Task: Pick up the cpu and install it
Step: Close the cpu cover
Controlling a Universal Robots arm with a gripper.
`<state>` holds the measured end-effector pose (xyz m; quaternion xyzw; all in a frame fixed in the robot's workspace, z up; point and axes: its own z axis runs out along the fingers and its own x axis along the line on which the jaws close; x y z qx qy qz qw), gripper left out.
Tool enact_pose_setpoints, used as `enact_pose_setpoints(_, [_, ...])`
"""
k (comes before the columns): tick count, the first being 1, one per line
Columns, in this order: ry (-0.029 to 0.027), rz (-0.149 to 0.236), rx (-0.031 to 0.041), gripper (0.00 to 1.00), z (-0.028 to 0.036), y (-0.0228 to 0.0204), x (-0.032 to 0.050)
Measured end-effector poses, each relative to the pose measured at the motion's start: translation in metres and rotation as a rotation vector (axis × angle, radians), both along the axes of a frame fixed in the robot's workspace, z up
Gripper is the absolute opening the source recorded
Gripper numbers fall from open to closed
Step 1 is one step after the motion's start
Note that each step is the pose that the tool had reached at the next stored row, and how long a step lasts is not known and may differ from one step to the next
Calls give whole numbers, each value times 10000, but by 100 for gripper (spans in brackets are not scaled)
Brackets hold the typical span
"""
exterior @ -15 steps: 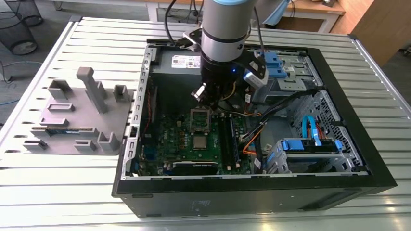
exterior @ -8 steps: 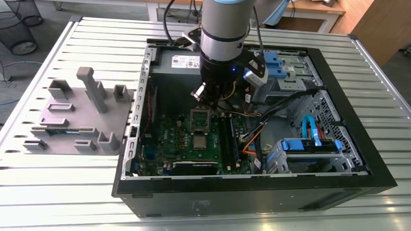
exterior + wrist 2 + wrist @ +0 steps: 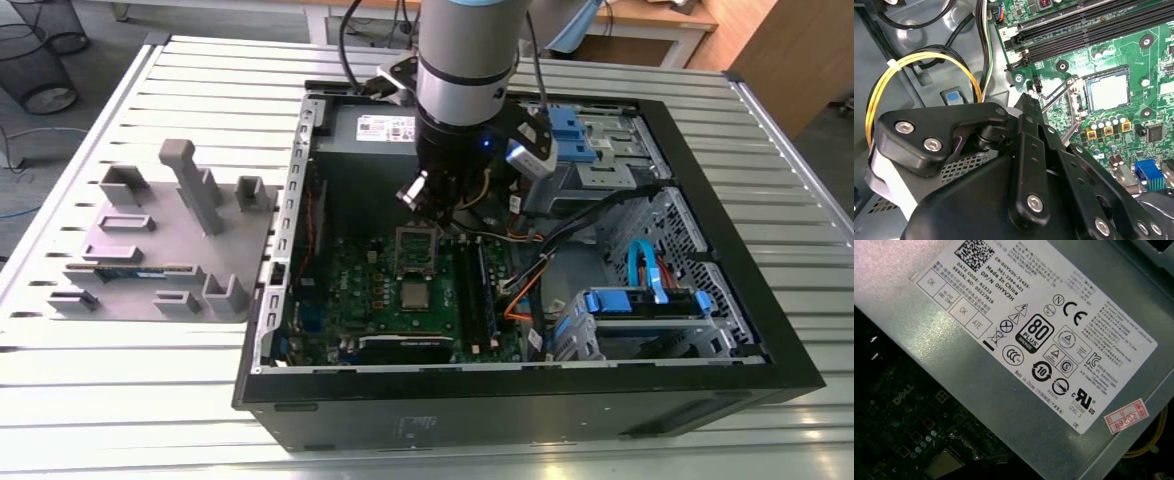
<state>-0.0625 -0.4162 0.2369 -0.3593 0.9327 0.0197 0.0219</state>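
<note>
Exterior view: the arm (image 3: 461, 60) conceals part of the power supply (image 3: 380, 128) at 11 o'clock in the case (image 3: 534, 398). Second wrist view: the gripper (image 3: 1029, 105) masks much of the green board (image 3: 1134, 60) beside the cpu (image 3: 1108, 94).

Case (image 3: 534, 398) on table (image 3: 134, 405); tray (image 3: 147, 245) beside it, at the exterior view's left. Board (image 3: 350, 290) lies in case, cpu (image 3: 418, 293) in its socket (image 3: 1106, 73). My hand (image 3: 427, 203) hangs above board.

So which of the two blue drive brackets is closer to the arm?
The upper blue bracket, right beside the arm; the other blue bracket sits lower in the exterior view, well apart from it.
</note>
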Motion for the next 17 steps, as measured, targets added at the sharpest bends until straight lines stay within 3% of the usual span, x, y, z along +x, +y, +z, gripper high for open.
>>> enact_pose_setpoints(17, [-5, 209, 31, 11, 52, -47, -1])
